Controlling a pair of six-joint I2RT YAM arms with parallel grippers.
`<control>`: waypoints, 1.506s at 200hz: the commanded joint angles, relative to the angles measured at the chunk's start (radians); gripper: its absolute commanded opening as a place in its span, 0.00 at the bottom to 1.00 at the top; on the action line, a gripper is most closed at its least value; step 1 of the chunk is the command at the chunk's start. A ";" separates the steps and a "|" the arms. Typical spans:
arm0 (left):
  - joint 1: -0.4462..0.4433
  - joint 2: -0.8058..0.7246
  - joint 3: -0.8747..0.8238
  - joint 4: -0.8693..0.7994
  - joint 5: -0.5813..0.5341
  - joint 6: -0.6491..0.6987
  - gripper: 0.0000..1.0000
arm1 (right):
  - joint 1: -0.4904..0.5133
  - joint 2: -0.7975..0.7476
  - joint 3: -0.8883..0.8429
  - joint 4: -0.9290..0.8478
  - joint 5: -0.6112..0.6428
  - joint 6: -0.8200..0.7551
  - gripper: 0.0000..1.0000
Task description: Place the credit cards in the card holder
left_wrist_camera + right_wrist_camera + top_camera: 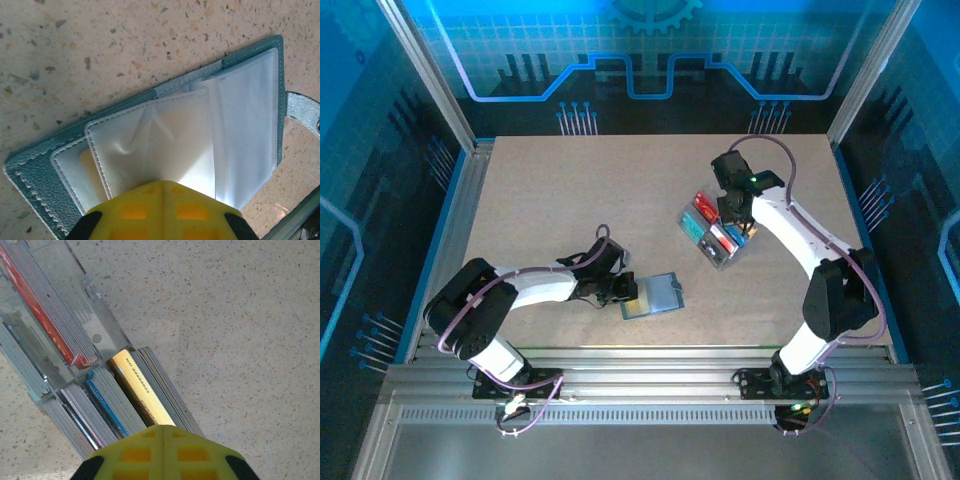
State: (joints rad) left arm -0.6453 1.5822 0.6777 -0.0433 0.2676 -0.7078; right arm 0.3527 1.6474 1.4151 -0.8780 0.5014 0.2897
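Plastic sleeve [170, 140] of card holder [35, 175] clamped in L jaws; R jaws unclear; yellow card [142, 390] part-hidden.

Open card holder [655, 295] (cards [718, 235] well apart)

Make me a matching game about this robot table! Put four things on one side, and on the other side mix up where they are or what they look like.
Things:
1. wallet
2. tray
3. left arm
4. right arm

Descriptions:
a. reaches to the tray
b. lies open on the table
c. clear, with cards standing in it
d. reaches to the wallet

Pairs: 1-b, 2-c, 3-d, 4-a
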 commanded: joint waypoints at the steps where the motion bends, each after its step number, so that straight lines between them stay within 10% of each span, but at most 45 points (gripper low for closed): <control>1: -0.005 0.007 -0.030 -0.049 -0.003 -0.004 0.05 | -0.013 0.032 0.060 -0.046 0.038 -0.021 0.31; 66: -0.004 0.004 -0.033 -0.053 -0.006 -0.005 0.05 | -0.019 0.154 0.094 -0.067 0.092 -0.014 0.54; 301: -0.005 -0.002 -0.035 -0.048 -0.010 -0.018 0.03 | -0.053 0.120 0.096 -0.078 0.114 -0.002 0.28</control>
State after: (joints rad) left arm -0.6456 1.5780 0.6701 -0.0311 0.2676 -0.7086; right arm 0.3195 1.7988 1.4815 -0.9188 0.5724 0.2718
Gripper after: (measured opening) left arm 0.053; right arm 0.281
